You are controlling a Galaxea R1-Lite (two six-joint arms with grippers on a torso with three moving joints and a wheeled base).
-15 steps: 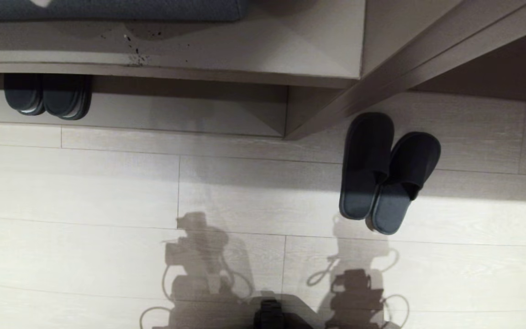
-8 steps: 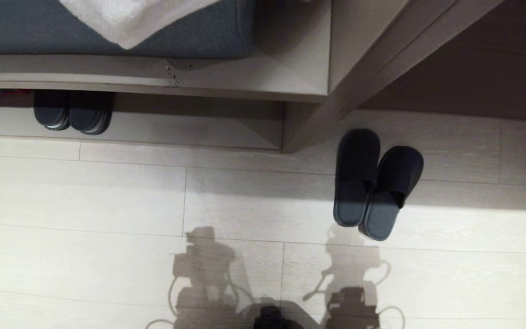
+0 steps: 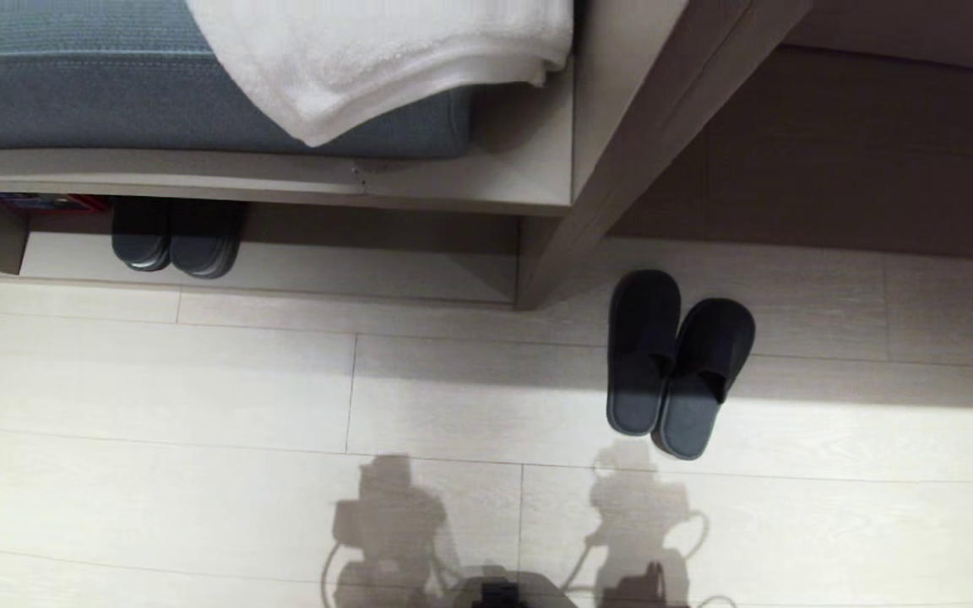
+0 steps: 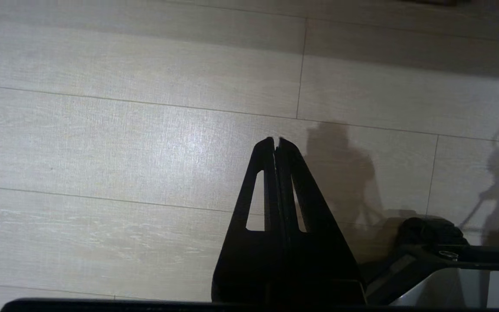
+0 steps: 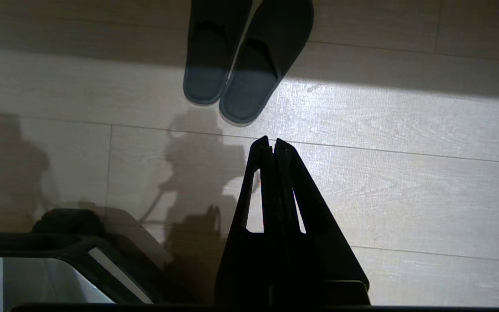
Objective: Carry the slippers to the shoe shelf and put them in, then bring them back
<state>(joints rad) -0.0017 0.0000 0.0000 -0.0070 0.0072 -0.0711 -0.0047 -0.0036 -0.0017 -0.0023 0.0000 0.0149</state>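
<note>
the right end effector (image 5: 273, 141) hung above the pale plank floor (image 5: 405, 195), its two black fingers pressed together on nothing. the slippers (image 5: 243, 56) lay on the floor just beyond its tips, at about 12 o'clock from it in the right wrist view, side by side and touching, heels toward the robot. the left end effector (image 4: 276, 141) was likewise pinched closed and empty, over bare floor boards.

seen from the head, the slippers (image 3: 674, 363) sat at about 3 o'clock from the middle of the scene, toes pointing to 12 o'clock, the right-hand one tilted against its mate. their toes lay in shadow, their heels in a bright band of light. the shoe shelf (image 3: 326, 270) opened at about 10 o'clock from them, past an upright panel (image 3: 537, 262). another dark pair of slippers (image 3: 174, 241) stood inside it toward its left end. above the shelf ran a bench board with a blue-grey cushion (image 3: 98, 84), and a white towel (image 3: 385, 51) was draped over the cushion.
</note>
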